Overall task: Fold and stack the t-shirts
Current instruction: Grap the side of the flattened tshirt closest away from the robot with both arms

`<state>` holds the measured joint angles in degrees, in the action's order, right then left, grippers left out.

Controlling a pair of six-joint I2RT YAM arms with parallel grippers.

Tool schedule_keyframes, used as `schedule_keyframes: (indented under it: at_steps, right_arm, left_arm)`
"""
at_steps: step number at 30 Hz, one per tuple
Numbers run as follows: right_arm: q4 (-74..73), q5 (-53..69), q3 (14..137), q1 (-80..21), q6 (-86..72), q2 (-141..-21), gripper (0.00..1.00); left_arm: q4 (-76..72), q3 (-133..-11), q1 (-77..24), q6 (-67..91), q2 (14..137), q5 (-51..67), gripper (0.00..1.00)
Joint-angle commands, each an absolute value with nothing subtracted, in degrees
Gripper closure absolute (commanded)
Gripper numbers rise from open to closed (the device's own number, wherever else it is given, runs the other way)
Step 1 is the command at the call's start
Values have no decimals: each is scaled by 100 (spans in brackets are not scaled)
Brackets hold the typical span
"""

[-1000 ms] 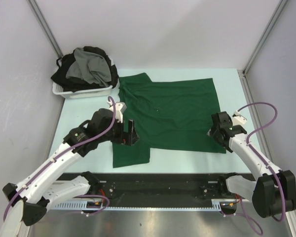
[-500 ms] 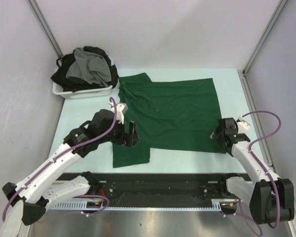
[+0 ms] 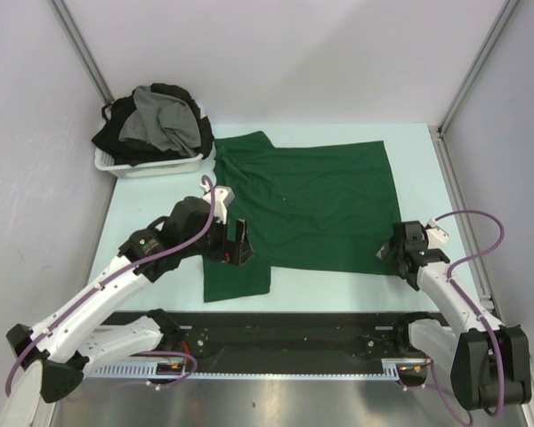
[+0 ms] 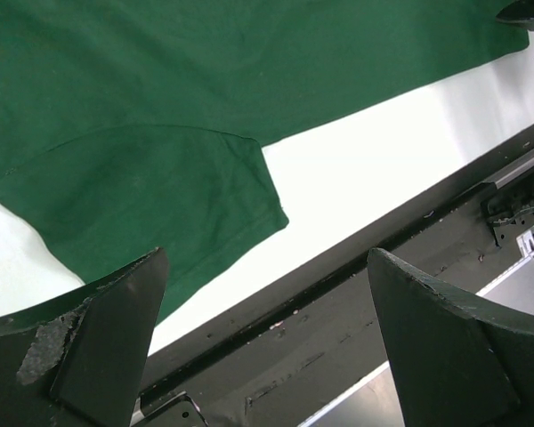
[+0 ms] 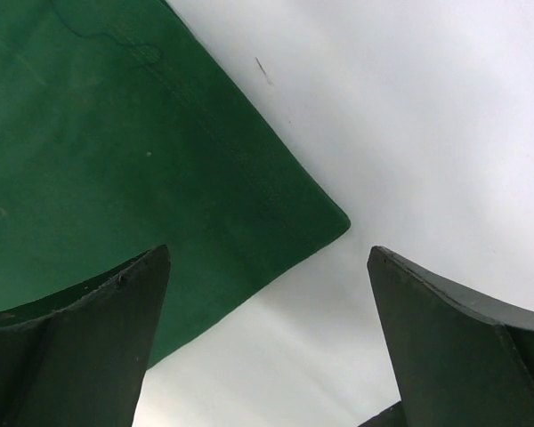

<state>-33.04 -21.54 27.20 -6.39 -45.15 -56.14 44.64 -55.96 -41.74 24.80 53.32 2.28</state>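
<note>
A dark green t-shirt (image 3: 316,200) lies spread flat on the table, with one sleeve (image 3: 236,277) reaching toward the near edge. My left gripper (image 3: 238,244) hovers open over the shirt's left side just above that sleeve; in the left wrist view the sleeve (image 4: 151,205) lies ahead of the empty left gripper (image 4: 265,258). My right gripper (image 3: 394,253) stands open at the shirt's near right corner. That corner (image 5: 325,222) shows between the spread fingers of the right gripper (image 5: 269,253), untouched. Grey (image 3: 160,120) and black (image 3: 116,133) t-shirts sit heaped in the basket.
A white plastic basket (image 3: 151,166) stands at the back left corner. A black rail (image 3: 294,329) runs along the table's near edge. Grey walls and metal posts close in both sides and the back.
The right arm has drawn back toward the near edge, bringing its gripper down to the shirt's near right corner. The left gripper has shifted only slightly.
</note>
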Motion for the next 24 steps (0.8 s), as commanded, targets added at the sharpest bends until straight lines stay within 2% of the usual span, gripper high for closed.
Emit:
schedule_keyframes:
  at_steps: [1,11,24]
  right_arm:
    - [-3383,-2443,2654,-721,-5001,-5537,1]
    - [-3411,-2505,2804,-616,-4975,-5932,1]
    - [-2330,-1881,2628,-290,-4518,-6310,1]
  left_arm:
    - [4350,-5713,-4219,2373,5344,325,1]
    - [4289,-5774,-4228,2356,5475,396,1]
    - [4342,-5880,-4245,2276,5537,343,0]
